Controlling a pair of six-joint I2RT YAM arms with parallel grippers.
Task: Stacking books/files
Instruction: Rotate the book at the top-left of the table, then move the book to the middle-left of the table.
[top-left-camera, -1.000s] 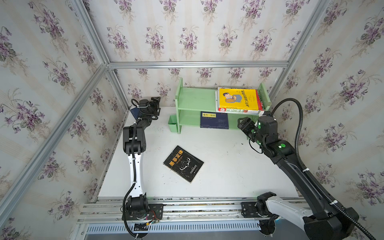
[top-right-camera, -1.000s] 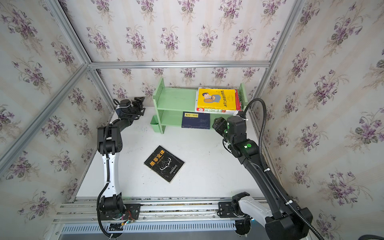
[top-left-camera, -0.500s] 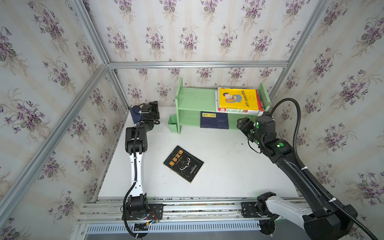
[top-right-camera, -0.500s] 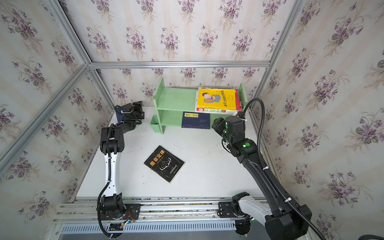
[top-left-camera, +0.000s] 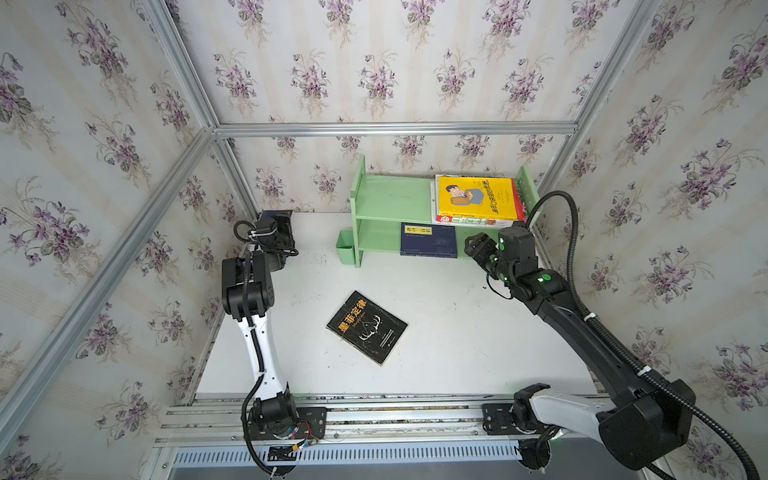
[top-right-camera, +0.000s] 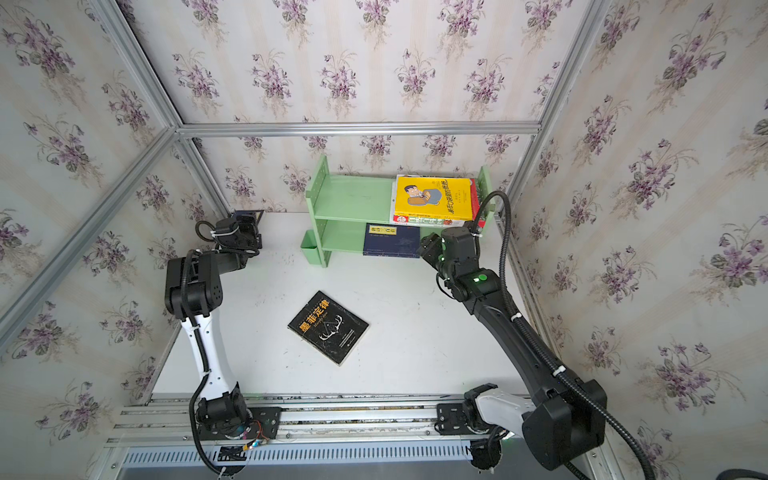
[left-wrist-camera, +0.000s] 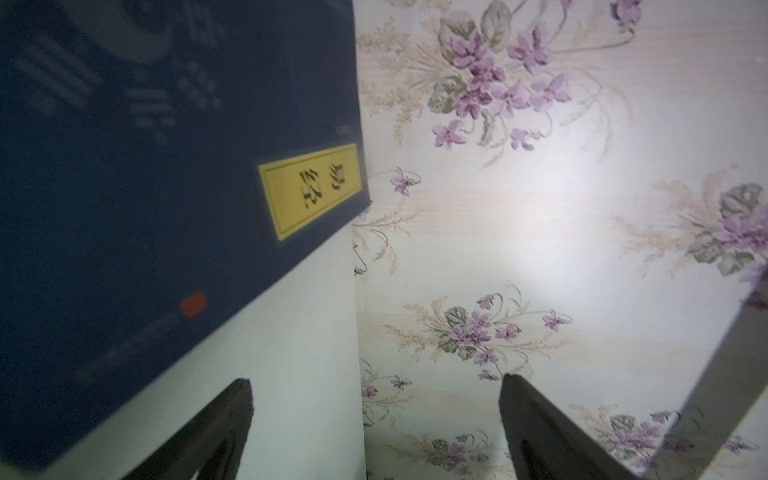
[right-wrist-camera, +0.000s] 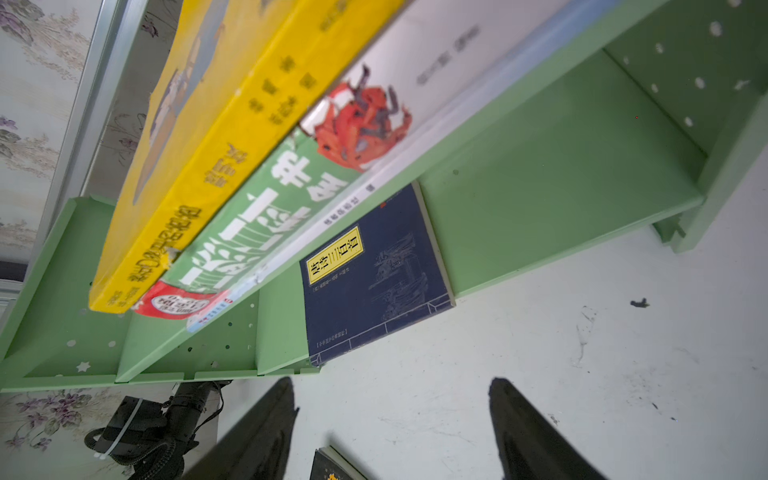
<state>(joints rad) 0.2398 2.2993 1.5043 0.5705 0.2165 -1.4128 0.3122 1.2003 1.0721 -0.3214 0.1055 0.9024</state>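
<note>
A black book with an orange title and antlers (top-left-camera: 368, 327) (top-right-camera: 328, 327) lies flat mid-table; its corner (right-wrist-camera: 332, 465) shows between my right fingers. On the green shelf's (top-left-camera: 390, 195) upper board a yellow cartoon-man book (top-left-camera: 476, 197) (right-wrist-camera: 216, 137) tops a green-and-red book (right-wrist-camera: 266, 216) and a thin blue one. A navy yellow-label book (top-left-camera: 428, 241) (right-wrist-camera: 374, 270) lies on the lower board. A second navy book (left-wrist-camera: 145, 187) (top-right-camera: 247, 216) lies in the back-left corner, just ahead of my open, empty left gripper (top-left-camera: 284, 224) (left-wrist-camera: 374, 380). The right gripper (top-left-camera: 473, 245) (right-wrist-camera: 392, 380) hangs open and empty before the shelf's right end.
A small green cup (top-left-camera: 345, 252) hangs on the shelf's left end. Floral walls (left-wrist-camera: 540, 249) and aluminium posts close the table in at the left, back and right. My left gripper is close to the back wall corner.
The left arm has swung toward the back-left corner and its gripper has dropped nearer the navy book there. The right gripper has barely shifted.
</note>
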